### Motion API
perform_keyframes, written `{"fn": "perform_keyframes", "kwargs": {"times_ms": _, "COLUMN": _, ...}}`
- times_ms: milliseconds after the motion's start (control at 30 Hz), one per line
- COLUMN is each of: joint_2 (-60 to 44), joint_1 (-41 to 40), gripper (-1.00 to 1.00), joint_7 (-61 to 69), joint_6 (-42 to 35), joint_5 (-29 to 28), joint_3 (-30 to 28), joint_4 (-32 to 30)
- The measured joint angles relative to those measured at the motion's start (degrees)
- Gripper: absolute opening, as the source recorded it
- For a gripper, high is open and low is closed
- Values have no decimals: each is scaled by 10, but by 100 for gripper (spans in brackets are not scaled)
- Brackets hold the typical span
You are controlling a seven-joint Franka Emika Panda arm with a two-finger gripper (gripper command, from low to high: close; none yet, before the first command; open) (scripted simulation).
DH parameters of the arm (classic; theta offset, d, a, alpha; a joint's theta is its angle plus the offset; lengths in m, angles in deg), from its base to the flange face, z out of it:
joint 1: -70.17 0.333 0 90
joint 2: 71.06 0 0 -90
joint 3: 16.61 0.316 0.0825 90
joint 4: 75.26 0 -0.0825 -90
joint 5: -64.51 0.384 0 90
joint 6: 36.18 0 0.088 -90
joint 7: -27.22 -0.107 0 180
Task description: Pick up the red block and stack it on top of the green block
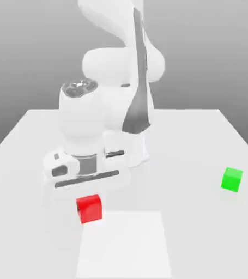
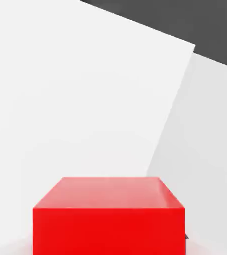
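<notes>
In the exterior view, the small, plain, bright red cube (image 1: 89,208) sits on the white counter (image 1: 202,141), on that view's left side. The white tool (image 1: 89,192) is right above it, pressed shut on the red cube. The small, plain, bright green cube (image 1: 232,179) is well apart, on the right. The trip across is long. If the pinch is weak or off to one side, the red cube could slip out. It could also land crooked and tip off the green one.
</notes>
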Motion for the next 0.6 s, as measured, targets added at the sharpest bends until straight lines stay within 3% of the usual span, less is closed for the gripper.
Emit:
{"fn": "perform_keyframes", "kwargs": {"times_ms": 100, "joint_2": 12, "joint_1": 12, "gripper": -100, "joint_7": 24, "joint_6": -9, "joint_5": 7, "joint_3": 52, "joint_4": -5}}
{"fn": "perform_keyframes", "kwargs": {"times_ms": 267, "joint_2": 30, "joint_1": 203, "gripper": -100, "joint_7": 94, "joint_6": -30, "joint_5": 27, "joint_3": 134, "joint_4": -3}}
{"fn": "perform_keyframes", "kwargs": {"times_ms": 600, "joint_2": 71, "joint_1": 414, "gripper": -100, "joint_7": 213, "joint_6": -67, "joint_5": 46, "joint_3": 279, "joint_4": -3}}
